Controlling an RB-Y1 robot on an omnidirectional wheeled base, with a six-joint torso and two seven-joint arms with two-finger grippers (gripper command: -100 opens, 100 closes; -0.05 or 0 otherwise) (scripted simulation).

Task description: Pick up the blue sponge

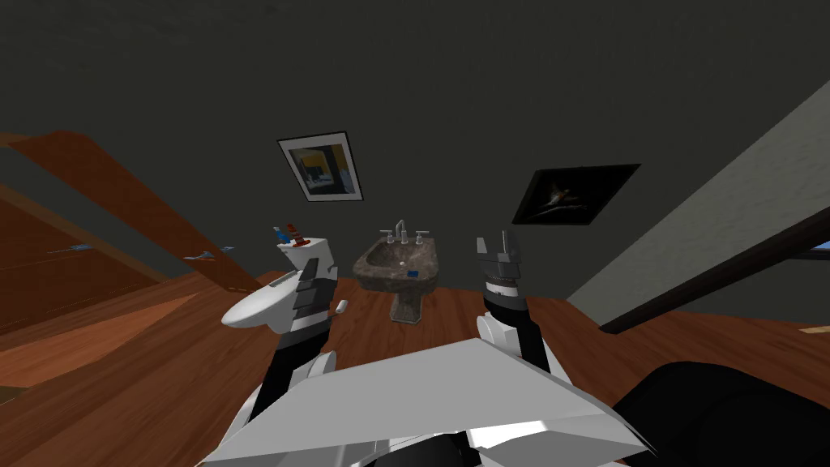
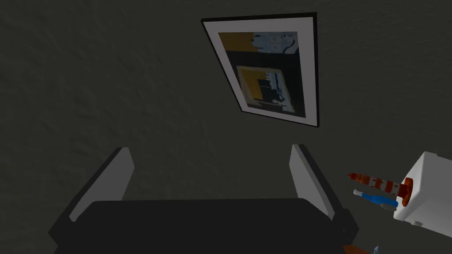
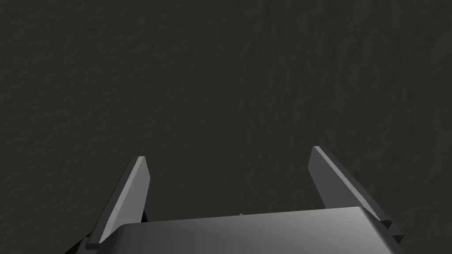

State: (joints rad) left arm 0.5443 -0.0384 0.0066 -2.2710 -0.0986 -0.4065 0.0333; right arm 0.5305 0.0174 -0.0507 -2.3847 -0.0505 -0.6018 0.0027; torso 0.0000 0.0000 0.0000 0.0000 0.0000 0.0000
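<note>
The blue sponge (image 1: 412,274) is a small blue block lying on the right side of the dark stone pedestal sink (image 1: 381,272), against the dark wall ahead. My right gripper (image 1: 494,243) is raised to the right of the sink, about level with it, and stands open (image 3: 228,154) with nothing between its fingers. My left gripper (image 1: 311,263) is raised to the left of the sink, in front of the toilet tank, and is also open (image 2: 212,148) and empty. Both grippers are well apart from the sponge.
A white toilet (image 1: 259,306) stands left of the sink. On its tank (image 2: 426,194) lie a red-and-white striped item (image 2: 379,183) and a blue one (image 2: 375,198). The floor (image 1: 146,365) is brown wood. A large dark rounded object (image 1: 729,413) sits at my right.
</note>
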